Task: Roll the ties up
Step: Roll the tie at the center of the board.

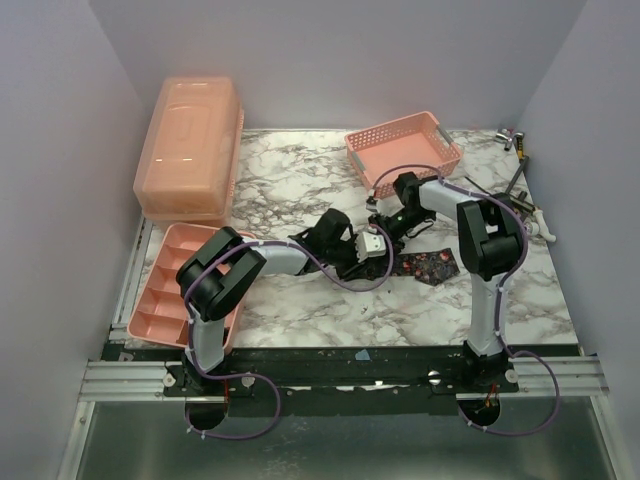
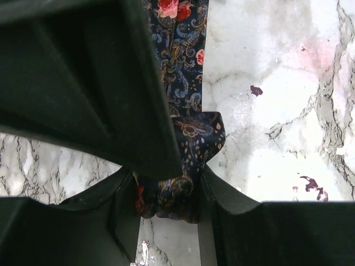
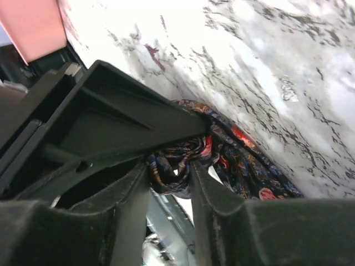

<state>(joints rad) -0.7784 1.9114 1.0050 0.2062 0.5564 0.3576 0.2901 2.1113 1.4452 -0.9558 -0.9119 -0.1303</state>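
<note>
Top external | marbled table (image 1: 300, 180), lilac walls (image 1: 350, 60) | left hand (image 2: 191, 177) grips tie (image 2: 194, 138) | right hand (image 3: 172, 169) grip unclear

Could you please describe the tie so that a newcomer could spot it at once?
On the marble table, look at the centre, just in front of the pink basket. The tie lies there: a dark navy strip with red flowers, the only patterned cloth in sight.
</note>
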